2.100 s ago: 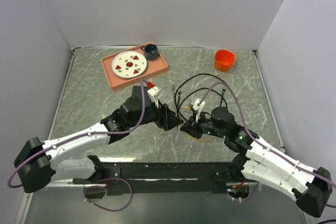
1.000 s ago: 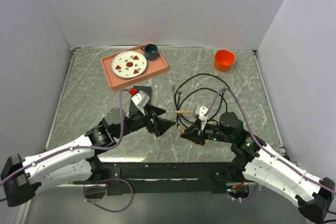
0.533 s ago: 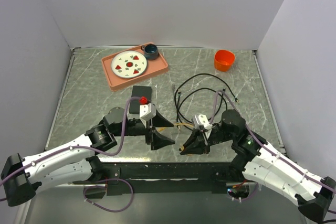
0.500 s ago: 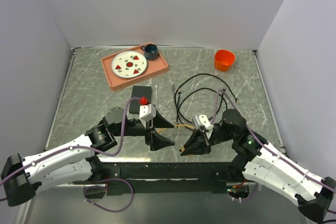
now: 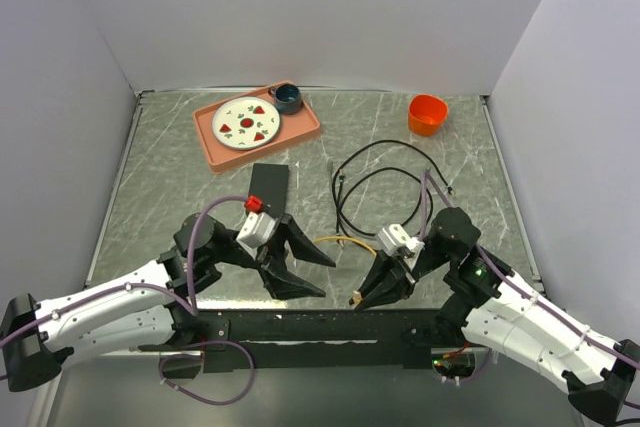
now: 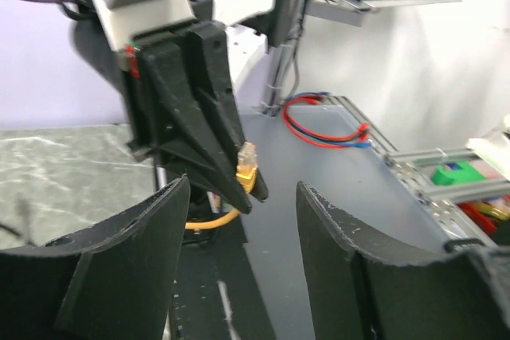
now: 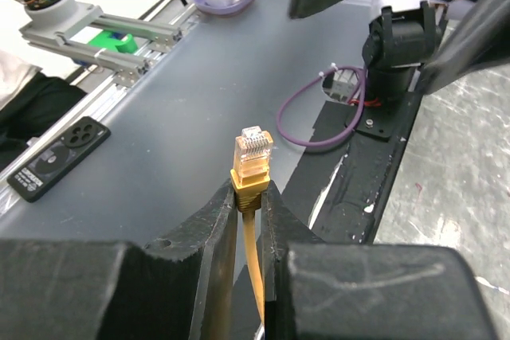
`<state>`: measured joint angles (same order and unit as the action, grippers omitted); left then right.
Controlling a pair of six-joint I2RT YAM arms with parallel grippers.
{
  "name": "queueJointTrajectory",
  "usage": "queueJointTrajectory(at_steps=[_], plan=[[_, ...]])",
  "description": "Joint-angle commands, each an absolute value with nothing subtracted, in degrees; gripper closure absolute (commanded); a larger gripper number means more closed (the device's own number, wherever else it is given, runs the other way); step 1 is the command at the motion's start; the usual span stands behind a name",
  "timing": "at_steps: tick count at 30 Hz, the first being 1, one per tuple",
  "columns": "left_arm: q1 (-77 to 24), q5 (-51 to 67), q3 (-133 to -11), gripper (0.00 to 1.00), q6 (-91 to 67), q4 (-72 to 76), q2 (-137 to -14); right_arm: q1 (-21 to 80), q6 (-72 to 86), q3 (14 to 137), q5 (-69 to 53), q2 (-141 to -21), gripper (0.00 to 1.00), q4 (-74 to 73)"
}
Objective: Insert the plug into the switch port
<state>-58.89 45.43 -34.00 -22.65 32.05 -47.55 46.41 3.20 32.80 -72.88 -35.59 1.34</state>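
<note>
The switch is a flat black box lying on the marble table, left of centre, with nothing touching it. My left gripper hovers open and empty near the table's front edge; in its wrist view the jaws stand wide apart. My right gripper faces it, shut on the yellow plug. The plug's clear tip sticks out past the fingertips and also shows in the left wrist view. The plug's yellow cable trails back over the table.
A salmon tray at the back left holds a patterned plate and a dark blue cup. An orange cup stands at the back right. Black cable loops lie right of the switch. White walls close in the table.
Both arms have drawn back from mid-table to the front edge. The left gripper has moved off the switch, which now shows whole. The right gripper has carried the plug along.
</note>
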Motion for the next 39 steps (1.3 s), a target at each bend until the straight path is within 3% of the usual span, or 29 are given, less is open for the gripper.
queueJointTrajectory(at_steps=[1, 13, 18, 26, 30, 36, 37, 39], plan=[[-61.6, 48.0, -36.5, 0.38, -24.0, 37.2, -51.1, 46.8, 5.0, 33.6, -74.5, -36.3, 1.0, 6.6], [-64.9, 47.5, -40.6, 0.46, -25.5, 42.6, -58.3, 46.8, 7.4, 32.7, -74.4, -37.2, 1.0, 9.8], [-66.4, 48.4, -42.2, 0.61, -24.7, 41.0, -60.2, 46.7, 9.0, 31.9, -74.1, -36.9, 1.0, 12.2], [-67.7, 46.4, -42.5, 0.48, -23.9, 40.3, -62.4, 46.7, 10.1, 31.7, -74.2, -36.7, 1.0, 13.4], [-67.8, 46.5, -42.5, 0.51, -23.6, 40.1, -62.8, 46.7, 10.5, 31.6, -74.1, -36.2, 1.0, 13.8], [-68.0, 49.3, -43.2, 0.7, -24.7, 39.8, -65.0, 46.6, 11.5, 30.9, -73.6, -35.5, 1.0, 14.9], [-68.0, 49.2, -43.8, 0.84, -24.7, 39.1, -65.5, 46.6, 11.3, 31.1, -73.1, -35.4, 1.0, 14.7], [-68.2, 48.7, -44.2, 0.98, -24.9, 38.5, -65.8, 46.7, 11.2, 31.2, -71.6, -35.2, 1.0, 13.7]])
